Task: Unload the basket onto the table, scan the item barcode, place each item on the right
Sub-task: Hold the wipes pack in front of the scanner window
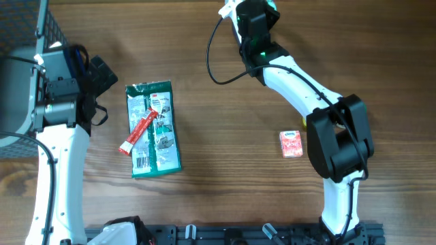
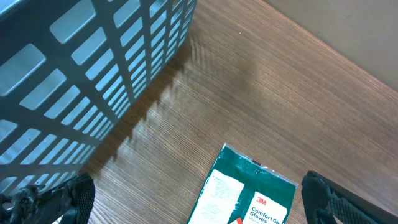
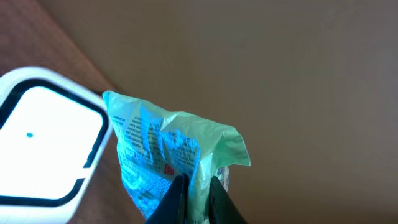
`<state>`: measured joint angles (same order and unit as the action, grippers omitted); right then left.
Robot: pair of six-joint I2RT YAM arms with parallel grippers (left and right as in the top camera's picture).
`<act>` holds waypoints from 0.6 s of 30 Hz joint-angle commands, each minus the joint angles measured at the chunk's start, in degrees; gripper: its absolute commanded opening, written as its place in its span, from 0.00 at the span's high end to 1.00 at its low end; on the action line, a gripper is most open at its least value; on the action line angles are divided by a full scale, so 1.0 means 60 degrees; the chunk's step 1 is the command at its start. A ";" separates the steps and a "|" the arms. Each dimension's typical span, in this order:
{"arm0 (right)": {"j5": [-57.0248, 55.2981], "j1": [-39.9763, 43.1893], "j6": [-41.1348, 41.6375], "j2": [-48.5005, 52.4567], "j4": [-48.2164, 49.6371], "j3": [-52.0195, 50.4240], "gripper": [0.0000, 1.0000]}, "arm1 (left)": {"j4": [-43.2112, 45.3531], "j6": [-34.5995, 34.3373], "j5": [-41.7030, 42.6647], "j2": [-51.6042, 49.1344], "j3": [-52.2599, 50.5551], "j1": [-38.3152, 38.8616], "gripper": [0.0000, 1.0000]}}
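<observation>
My right gripper (image 3: 196, 199) is shut on the lower edge of a pale green plastic packet (image 3: 168, 149) with blue print. The packet is held upright beside the white scanner (image 3: 43, 137), whose bright window faces it at the left. I cannot make out a barcode on the packet. In the overhead view this gripper (image 1: 262, 8) is at the table's far edge, next to the scanner (image 1: 228, 8). My left gripper (image 1: 102, 92) is open at the left, its fingers (image 2: 68, 199) spread wide above the top end of a green glove pack (image 2: 249, 193), holding nothing.
The green glove pack (image 1: 153, 129) lies flat left of centre with a red stick packet (image 1: 138, 133) across it. A small red packet (image 1: 291, 143) lies by the right arm's elbow. A grey slatted basket (image 2: 81, 74) stands at the far left.
</observation>
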<state>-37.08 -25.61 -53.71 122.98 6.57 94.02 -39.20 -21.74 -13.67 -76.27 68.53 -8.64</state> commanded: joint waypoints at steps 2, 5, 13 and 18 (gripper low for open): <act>0.0069 -0.0022 0.0270 0.0229 -0.0335 0.0080 0.96 | 0.0025 0.0080 -0.0051 0.0007 0.0033 -0.0036 0.00; 0.0073 -0.0022 0.0273 0.0233 -0.0455 -0.0004 0.96 | 0.0025 0.0080 -0.0051 0.0007 0.0033 -0.0036 0.00; 0.0058 -0.0022 0.0856 0.0240 -0.0718 -0.0004 0.96 | 0.0025 0.0080 -0.0051 0.0007 0.0033 -0.0036 0.00; -0.0357 -0.0022 0.0991 0.0240 -0.0423 -0.0004 0.96 | 0.0025 0.0080 -0.0051 0.0007 0.0036 -0.0036 0.00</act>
<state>-37.19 -25.61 -49.74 123.55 2.55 94.00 -39.20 -21.76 -13.67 -76.27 68.53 -8.64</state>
